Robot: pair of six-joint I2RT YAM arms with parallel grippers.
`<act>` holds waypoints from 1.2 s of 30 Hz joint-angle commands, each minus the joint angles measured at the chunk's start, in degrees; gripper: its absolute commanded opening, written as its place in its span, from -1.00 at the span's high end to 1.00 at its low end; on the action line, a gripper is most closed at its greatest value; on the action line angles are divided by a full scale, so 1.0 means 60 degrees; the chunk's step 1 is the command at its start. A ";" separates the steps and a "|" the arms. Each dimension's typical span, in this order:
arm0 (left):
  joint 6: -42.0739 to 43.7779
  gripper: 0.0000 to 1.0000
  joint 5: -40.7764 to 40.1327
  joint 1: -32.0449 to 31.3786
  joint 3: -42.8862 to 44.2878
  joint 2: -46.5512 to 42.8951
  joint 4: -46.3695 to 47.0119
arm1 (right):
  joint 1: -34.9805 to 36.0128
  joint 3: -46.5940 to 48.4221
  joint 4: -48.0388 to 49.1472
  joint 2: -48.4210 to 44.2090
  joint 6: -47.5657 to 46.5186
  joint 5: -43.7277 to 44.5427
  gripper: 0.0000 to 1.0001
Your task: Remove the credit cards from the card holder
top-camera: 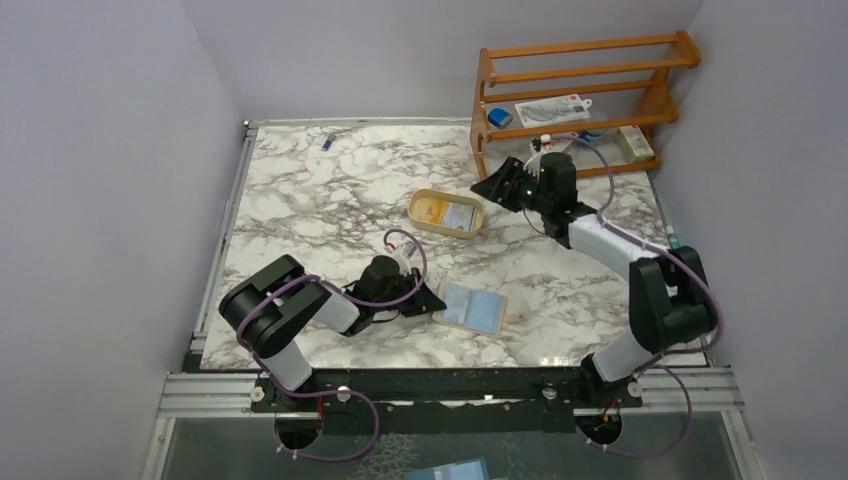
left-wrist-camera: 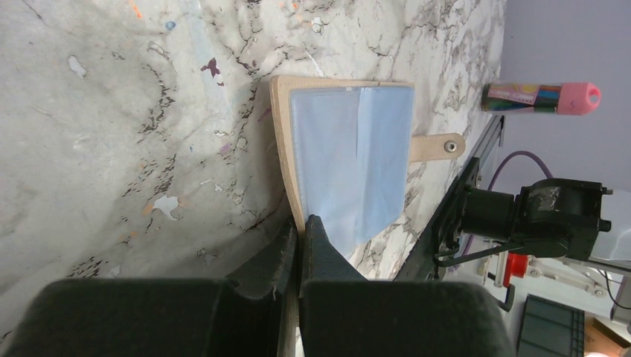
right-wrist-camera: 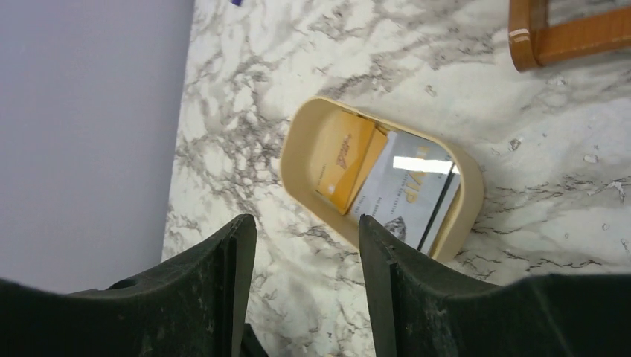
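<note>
**Desk:** What's the wide shot?

**Photographer:** A marble bench (top-camera: 330, 200), with a wooden rack (top-camera: 585, 95) at its far right corner. The right gripper (right-wrist-camera: 306, 227) hangs over an oval tan tray (right-wrist-camera: 294, 160), fingers spread and holding nothing. The left gripper (left-wrist-camera: 301, 227) sits low near the front edge. Its fingers are closed on the near rim of the card holder (left-wrist-camera: 350, 156), which lies open and flat, pale blue inside up.

**Desk:** And the credit cards (top-camera: 460, 216)?

**Photographer:** Two in the tray: a yellow-orange card (right-wrist-camera: 344, 160) and a bluish-white card (right-wrist-camera: 405, 190) overlapping it. Whether another hides in the blue sleeves, I cannot tell.

**Desk:** Where's the trouble?

**Photographer:** Three spots, I'd judge. If the right gripper drops carelessly, a spread finger could clip the tray wall, tip it and spill the cards. The left pinch has only a thin, soft edge, so a pull or lift could let the holder slip out, fold shut or drag across the marble. The smallest worry is the snap tab (left-wrist-camera: 437, 146), which sticks out flat to the right and could snag.
</note>
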 commanded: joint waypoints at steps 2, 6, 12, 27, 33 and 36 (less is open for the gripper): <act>0.0141 1.00 -0.0070 0.0024 -0.0132 -0.0067 -0.1263 | -0.0034 -0.0370 -0.0972 -0.1885 -0.1079 0.0381 -0.20; 0.0099 1.00 -0.0031 0.0037 0.0151 -0.0354 -0.1578 | -0.0029 -0.1309 -0.1513 -0.2883 -0.1231 0.0049 -0.25; 0.0385 0.88 -0.0311 0.0035 0.0548 -0.0426 -0.2085 | 0.0728 -0.3766 -0.1234 -0.4375 -0.0855 -0.0437 -0.28; 0.0458 -0.27 -0.0248 0.0061 0.0697 -0.0193 -0.2134 | 0.2493 -0.6688 0.1346 -0.4286 0.0949 -0.0518 -0.24; 0.0487 -0.16 -0.0387 0.0298 0.0388 -0.0266 -0.2119 | 0.2497 -0.7355 0.2116 -0.3832 0.1184 -0.0541 -0.07; 0.0475 -0.06 -0.0648 0.0454 0.0141 -0.0577 -0.2119 | 0.2494 -0.7545 0.2373 -0.3612 0.1211 -0.0577 -0.06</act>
